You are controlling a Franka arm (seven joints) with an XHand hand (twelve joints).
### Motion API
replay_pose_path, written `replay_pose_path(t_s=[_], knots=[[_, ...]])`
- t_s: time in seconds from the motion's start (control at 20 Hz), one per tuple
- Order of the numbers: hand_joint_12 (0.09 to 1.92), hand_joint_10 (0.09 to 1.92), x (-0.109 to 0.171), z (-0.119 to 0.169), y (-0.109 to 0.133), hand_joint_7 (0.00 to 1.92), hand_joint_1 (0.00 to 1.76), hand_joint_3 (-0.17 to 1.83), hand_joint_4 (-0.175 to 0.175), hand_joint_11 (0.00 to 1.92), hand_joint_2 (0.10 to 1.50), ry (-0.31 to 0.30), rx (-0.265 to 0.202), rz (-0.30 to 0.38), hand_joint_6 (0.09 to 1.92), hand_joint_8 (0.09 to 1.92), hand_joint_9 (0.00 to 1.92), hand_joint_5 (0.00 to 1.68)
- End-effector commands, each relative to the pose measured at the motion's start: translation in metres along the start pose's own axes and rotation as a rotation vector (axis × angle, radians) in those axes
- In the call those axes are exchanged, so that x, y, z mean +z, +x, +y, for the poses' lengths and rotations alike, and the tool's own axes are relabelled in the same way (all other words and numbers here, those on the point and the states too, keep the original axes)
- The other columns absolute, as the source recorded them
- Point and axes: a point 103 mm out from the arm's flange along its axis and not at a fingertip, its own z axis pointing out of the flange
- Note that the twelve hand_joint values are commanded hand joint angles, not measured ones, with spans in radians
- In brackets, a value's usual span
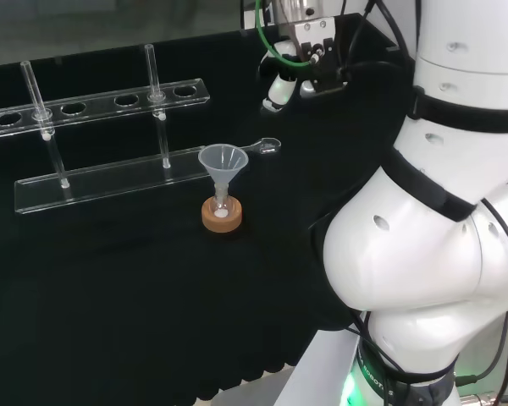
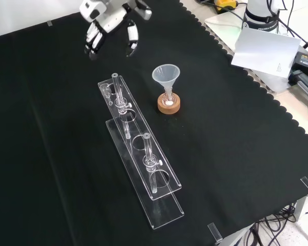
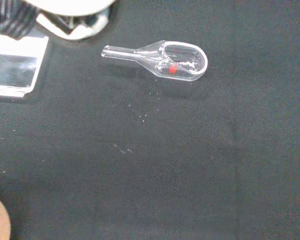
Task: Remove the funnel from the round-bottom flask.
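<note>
Clear plastic, the funnel (image 2: 166, 75) is sitting upright with its stem down in the neck of the small round-bottom flask (image 2: 169, 98), which is resting in a cork ring (image 2: 169, 105) near the middle of the desk (image 2: 236, 154). The hand (image 2: 111, 23) is hanging above the cloth well apart from it, up and to the left in the front view, its fingers (image 2: 132, 40) pointing downward, spread apart and holding nothing. In the head view the hand (image 1: 298, 63) is hovering farther off and to the right of the funnel (image 1: 223, 163).

Black cloth is covering the desk. A clear rack (image 2: 138, 154) with a couple of glass tubes standing in it is lying to the left of the flask in the front view. A small glass scoop (image 3: 165, 60) is lying flat on the cloth beneath the wrist camera. A sheet of white paper (image 2: 264, 50) and some cables are sitting past the cloth's scalloped edge.
</note>
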Motion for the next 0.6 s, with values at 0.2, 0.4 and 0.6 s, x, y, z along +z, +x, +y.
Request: replay_pose_path(t_s=[0.2,0.4,0.6], knots=[[1.32,0.67,-0.015,-0.060,0.012,0.18,0.86,0.63,-0.057,0.35,0.58,-0.044,0.007,0.017,0.09,0.71,0.45,0.37],[1.32,0.67,-0.017,-0.085,0.030,0.18,0.86,0.63,-0.057,0.35,0.58,-0.035,0.000,0.032,0.09,0.71,0.46,0.37],[1.32,0.67,-0.012,-0.106,0.057,0.19,0.85,0.63,-0.057,0.35,0.58,-0.017,-0.049,0.049,0.09,0.71,0.46,0.38]])
